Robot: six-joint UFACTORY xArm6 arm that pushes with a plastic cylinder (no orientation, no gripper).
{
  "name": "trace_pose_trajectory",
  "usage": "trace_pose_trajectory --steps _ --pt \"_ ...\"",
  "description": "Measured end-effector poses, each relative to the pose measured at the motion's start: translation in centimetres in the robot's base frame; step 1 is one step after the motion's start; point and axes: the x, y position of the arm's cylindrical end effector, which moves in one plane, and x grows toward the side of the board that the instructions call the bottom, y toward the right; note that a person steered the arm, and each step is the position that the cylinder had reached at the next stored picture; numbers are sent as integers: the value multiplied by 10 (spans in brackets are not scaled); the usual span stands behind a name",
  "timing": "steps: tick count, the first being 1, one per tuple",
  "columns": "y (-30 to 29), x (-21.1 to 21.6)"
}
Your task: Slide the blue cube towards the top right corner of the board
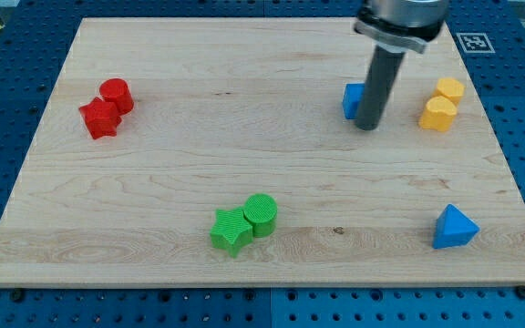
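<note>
- The blue cube is sitting in the upper right part of the wooden worktop, left of the yellow blocks, and the rod is hiding its right portion.
- My tip is resting at the cube's lower right edge, seemingly touching it, though the exact contact is hidden by the rod.
- The end effector is a plain rod with no jaws, so it is neither opening nor closing on anything; it is only pushing.
- The cube is looking small, rigid and light, likely plastic, and I am judging that it will be sliding easily on the smooth wood and not deforming.
- Being light, it may be spinning or slipping off a thin rod if pushed off-centre.
- There is nowhere to grip; I am judging the best contact to be the middle of its lower left side, so that the push is aiming up and to the view's right.
- I am counting two blue blocks: the cube and a blue triangular block near the lower right corner.
- I am counting two yellow blocks, touching each other.
- I am counting two red blocks at the upper left, touching.
- I am counting two green blocks at the bottom centre, touching.
</note>
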Motion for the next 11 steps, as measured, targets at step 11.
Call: trace_pose_trajectory --steps 11 --pt "67 -105"
